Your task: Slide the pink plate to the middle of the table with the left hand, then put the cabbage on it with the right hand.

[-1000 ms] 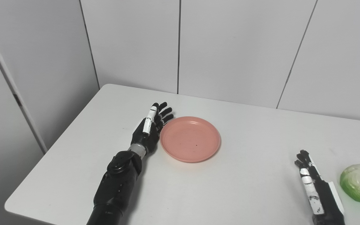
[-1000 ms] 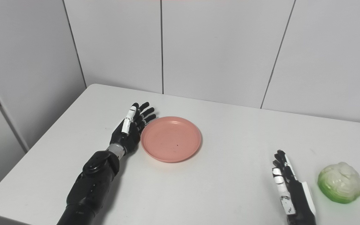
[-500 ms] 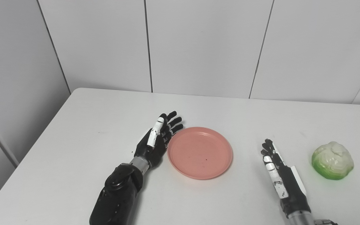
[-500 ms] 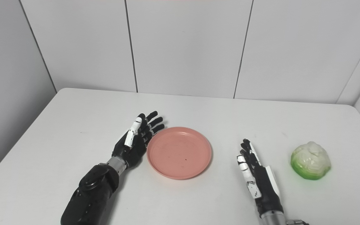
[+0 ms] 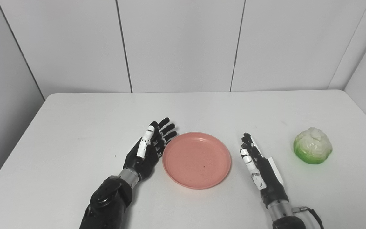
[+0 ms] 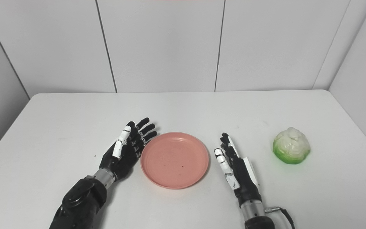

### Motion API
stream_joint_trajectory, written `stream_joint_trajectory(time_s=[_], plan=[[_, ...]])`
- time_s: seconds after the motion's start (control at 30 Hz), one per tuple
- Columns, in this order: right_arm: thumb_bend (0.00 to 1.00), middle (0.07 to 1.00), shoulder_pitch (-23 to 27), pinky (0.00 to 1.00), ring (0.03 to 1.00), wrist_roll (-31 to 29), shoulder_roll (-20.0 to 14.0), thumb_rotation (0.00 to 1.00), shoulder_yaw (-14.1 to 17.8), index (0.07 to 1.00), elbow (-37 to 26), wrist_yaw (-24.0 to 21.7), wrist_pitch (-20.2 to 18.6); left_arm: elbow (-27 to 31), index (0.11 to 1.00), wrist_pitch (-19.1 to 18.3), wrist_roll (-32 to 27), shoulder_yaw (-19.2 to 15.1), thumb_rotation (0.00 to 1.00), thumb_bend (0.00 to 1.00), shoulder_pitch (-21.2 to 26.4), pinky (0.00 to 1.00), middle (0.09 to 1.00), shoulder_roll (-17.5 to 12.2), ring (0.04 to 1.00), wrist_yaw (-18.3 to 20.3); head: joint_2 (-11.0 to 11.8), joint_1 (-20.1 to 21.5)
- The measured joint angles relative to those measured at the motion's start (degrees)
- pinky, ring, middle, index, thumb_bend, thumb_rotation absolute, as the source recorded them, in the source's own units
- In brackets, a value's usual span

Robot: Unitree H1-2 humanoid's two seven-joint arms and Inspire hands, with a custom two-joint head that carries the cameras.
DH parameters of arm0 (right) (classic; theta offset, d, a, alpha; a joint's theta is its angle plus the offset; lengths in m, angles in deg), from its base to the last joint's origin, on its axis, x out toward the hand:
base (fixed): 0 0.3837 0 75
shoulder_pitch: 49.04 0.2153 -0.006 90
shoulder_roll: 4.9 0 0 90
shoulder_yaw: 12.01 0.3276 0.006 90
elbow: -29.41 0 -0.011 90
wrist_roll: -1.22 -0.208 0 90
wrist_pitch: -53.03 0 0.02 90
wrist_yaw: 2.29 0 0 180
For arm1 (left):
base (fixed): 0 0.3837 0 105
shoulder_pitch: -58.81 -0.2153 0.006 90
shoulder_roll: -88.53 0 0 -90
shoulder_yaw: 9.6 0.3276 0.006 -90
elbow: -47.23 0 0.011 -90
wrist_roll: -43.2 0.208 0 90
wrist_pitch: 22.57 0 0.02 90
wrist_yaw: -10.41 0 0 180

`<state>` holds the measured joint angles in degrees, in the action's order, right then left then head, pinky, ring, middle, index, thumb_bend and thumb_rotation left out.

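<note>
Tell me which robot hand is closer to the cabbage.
The right robot hand: it lies between plate and cabbage. The left sits across the plate.

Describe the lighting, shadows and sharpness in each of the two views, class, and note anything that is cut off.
Left eye view: even, soft light; faint shadows under the pink plate and cabbage; everything sharp, no glare. Right eye view: same flat light on the white table; left hand and right hand crisp; both arms cut off at the bottom edge.
</note>
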<state>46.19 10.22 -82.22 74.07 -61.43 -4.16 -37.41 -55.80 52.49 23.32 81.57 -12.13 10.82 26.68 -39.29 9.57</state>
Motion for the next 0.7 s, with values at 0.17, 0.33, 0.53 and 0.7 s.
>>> stream_joint_trajectory(time_s=[0.17, 0.33, 0.53, 0.7], plan=[[0.42, 0.959, 0.02, 0.95, 0.947, 0.41, -0.08, 1.00, -0.34, 0.970, 0.03, 0.29, 0.00, -0.04, 0.926, 0.06, 0.03, 0.01, 1.00, 0.43, -0.09, 0.92, 0.936, -0.10, 0.925, 0.63, 0.00, 1.75], [0.42, 0.959, 0.13, 0.95, 0.947, 0.34, -0.06, 1.00, -0.35, 0.971, 0.20, 0.34, 0.00, -0.54, 0.931, 0.73, 0.08, 0.01, 1.00, 0.44, -0.08, 0.92, 0.939, -0.19, 0.926, 0.99, 0.17, 3.51], [0.51, 0.951, 0.44, 0.93, 0.941, 2.28, -0.17, 1.00, -0.69, 0.964, 0.53, 1.39, 0.04, -1.59, 0.932, 1.72, 0.07, -0.15, 1.00, 0.44, 0.02, 0.91, 0.937, -0.20, 0.922, 1.48, 0.61, 6.68], [0.55, 0.945, 0.40, 0.90, 0.929, 5.58, -0.52, 1.00, -1.28, 0.956, 0.13, 2.72, 0.06, -2.66, 0.924, 2.61, -0.04, -0.76, 1.00, 0.44, 0.46, 0.90, 0.930, -0.21, 0.913, 2.08, 0.96, 8.70]])
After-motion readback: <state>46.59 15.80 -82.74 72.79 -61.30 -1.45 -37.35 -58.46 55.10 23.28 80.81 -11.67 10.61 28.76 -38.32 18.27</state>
